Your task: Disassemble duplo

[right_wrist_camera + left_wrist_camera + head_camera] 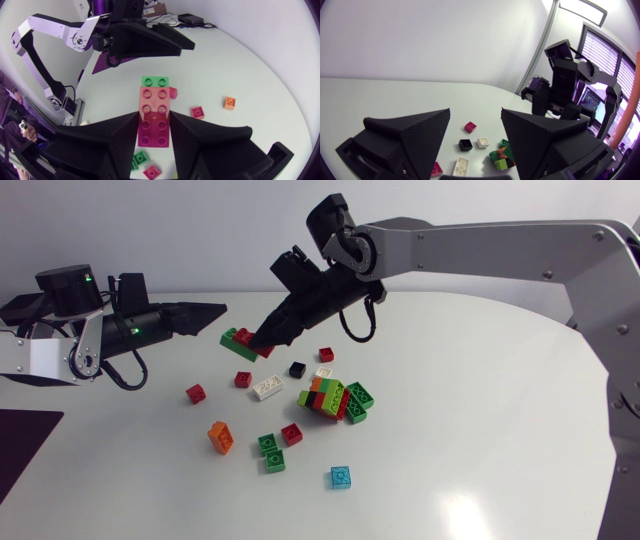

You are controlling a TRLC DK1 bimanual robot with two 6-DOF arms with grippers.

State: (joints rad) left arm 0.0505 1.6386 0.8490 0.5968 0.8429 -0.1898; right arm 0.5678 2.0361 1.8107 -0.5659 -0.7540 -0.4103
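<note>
My right gripper (264,337) hangs above the table left of centre, shut on a stack of red and green bricks (243,341). In the right wrist view the red bricks (154,116) sit between its fingers (112,135) and the green brick (155,81) sticks out ahead. My left gripper (212,311) is open and holds nothing, its tips pointing at that stack from a short way off. From the left wrist view, the left gripper (476,113) has only the table and bricks lying on it between its fingers. A larger joined cluster of green, orange, red and black bricks (335,398) lies mid-table.
Loose bricks lie around the cluster: two white ones (268,387), a black one (297,368), red ones (195,392), an orange one (220,437), two green ones (272,453) and a cyan one (341,477). A dark mat (20,445) lies at the near left.
</note>
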